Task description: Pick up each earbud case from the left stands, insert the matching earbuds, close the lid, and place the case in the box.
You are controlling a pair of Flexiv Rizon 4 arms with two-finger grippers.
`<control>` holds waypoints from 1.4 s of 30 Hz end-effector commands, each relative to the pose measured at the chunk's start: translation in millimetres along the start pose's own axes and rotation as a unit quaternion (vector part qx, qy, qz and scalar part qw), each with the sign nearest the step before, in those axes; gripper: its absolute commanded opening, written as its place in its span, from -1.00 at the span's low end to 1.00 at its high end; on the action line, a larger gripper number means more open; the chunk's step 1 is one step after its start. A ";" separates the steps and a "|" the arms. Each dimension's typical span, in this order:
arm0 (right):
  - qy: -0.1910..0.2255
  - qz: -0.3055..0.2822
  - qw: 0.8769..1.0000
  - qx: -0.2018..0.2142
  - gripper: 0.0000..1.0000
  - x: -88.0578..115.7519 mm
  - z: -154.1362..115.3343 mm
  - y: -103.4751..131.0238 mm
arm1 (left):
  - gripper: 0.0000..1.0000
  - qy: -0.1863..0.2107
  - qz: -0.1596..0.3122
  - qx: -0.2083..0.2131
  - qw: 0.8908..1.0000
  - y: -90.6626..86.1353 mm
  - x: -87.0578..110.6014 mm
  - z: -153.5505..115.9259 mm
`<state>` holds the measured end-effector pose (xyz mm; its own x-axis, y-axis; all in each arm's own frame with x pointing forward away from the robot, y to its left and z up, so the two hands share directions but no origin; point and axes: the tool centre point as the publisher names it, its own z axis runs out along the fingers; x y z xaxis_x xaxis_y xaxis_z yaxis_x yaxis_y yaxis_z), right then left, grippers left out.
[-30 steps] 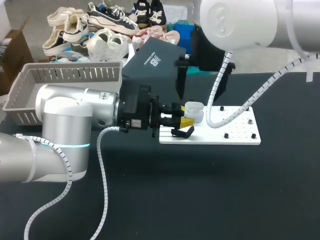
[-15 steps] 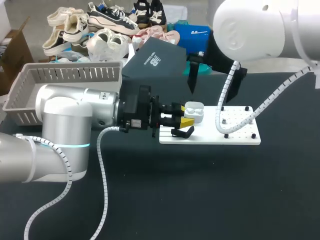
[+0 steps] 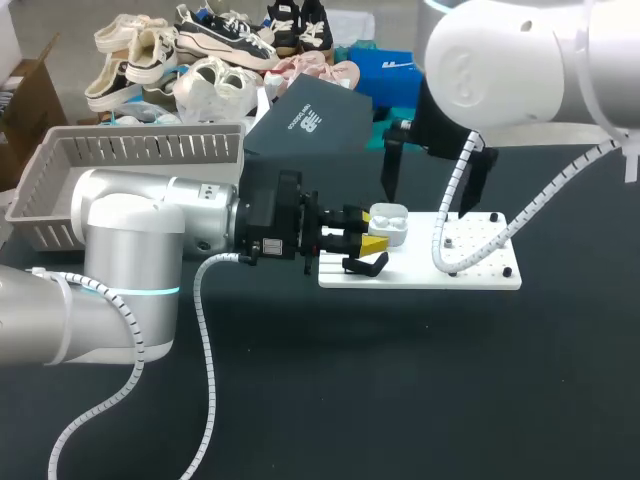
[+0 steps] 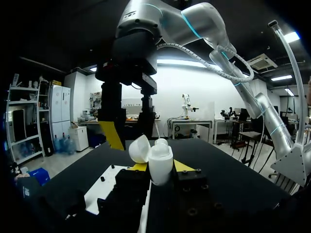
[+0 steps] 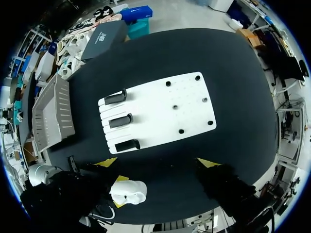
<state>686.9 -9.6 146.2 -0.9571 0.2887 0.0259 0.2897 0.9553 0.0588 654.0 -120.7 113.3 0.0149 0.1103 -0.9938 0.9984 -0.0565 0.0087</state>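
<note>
Standing by the table (image 3: 400, 400), I see the left arm come in low from the left side, its left gripper (image 3: 372, 240) held level over the near end of a white board (image 3: 480, 268). Its yellow-tipped fingers (image 4: 182, 166) are clamped from both sides on a white earbud case (image 3: 390, 225), which is held upright in the air above the board with its lid (image 4: 140, 148) tipped open; two white earbuds lie inside it. From the right arm's wrist camera the case (image 5: 129, 191) shows well in front of the board (image 5: 160, 109), off its edge. Three black stands (image 5: 120, 120) sit in a row along the board's left end, one beside the next. The right arm enters from the upper right, and its right gripper (image 3: 435, 185) hangs above the board, behind and higher than the case, pointing down. Its fingers (image 5: 208, 162) are spread wide with nothing between them and touch nothing. A grey basket (image 3: 130, 150) stands on the table to the far left, well apart from the board.
</note>
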 end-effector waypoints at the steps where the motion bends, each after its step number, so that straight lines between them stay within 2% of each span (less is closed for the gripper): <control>1: -0.002 -0.008 1.000 0.001 1.00 8.5 -4.3 -2.1 | -1.00 0.000 0.000 -0.001 1.000 -0.6 0.1 0.0; 11: 0.005 -0.032 0.999 0.000 1.00 21.3 -8.1 -3.1 | -1.00 0.000 0.000 -0.001 1.000 -0.6 0.1 0.0; 22: 0.004 -0.038 0.999 -0.005 1.00 24.0 -11.1 -3.5 | -1.00 0.000 0.000 -0.001 1.000 -0.6 0.1 0.0; 25: -0.008 -0.035 0.999 -0.013 1.00 24.3 -14.2 -4.6 | -1.00 0.000 0.000 -0.001 1.000 -0.6 0.1 0.0; 33: -0.067 -0.027 0.995 -0.068 1.00 22.5 -35.0 -8.5 | -1.00 0.000 0.000 -0.001 1.000 -0.6 0.1 0.0; 37: -0.083 -0.044 0.992 -0.084 1.00 25.9 -41.2 -11.7 | -1.00 -0.009 -0.004 -0.034 0.999 6.3 -9.6 -30.8; 42: -0.076 -0.066 0.991 -0.086 1.00 27.4 -43.0 -14.1 | -1.00 -0.006 -0.011 -0.085 0.996 9.4 -17.8 -75.0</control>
<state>663.8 -12.7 189.1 -0.9804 0.1715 -0.0969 0.1501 0.9690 0.1965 685.6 -79.0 127.0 -0.0091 0.0913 -0.9958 0.9990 0.0434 -0.0052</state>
